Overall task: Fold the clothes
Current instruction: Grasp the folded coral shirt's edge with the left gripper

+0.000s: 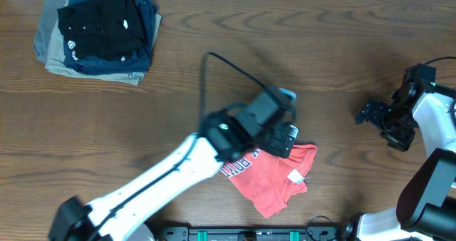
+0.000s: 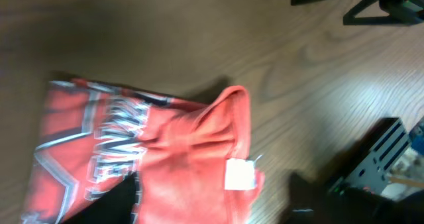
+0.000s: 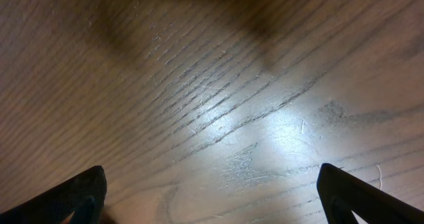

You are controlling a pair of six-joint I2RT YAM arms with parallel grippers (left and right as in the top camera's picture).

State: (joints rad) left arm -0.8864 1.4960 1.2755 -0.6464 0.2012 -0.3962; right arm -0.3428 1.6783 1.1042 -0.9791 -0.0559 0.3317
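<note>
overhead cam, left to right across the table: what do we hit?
stack of folded garments → coral-red T-shirt → right arm. Left arm omitted: it runs diagonally over the shirt, so it has no clear slot.

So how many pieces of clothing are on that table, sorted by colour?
Coral-red T-shirt: 1
Black garment: 1
Navy garment: 1
Grey garment: 1
Total: 4 visible
</note>
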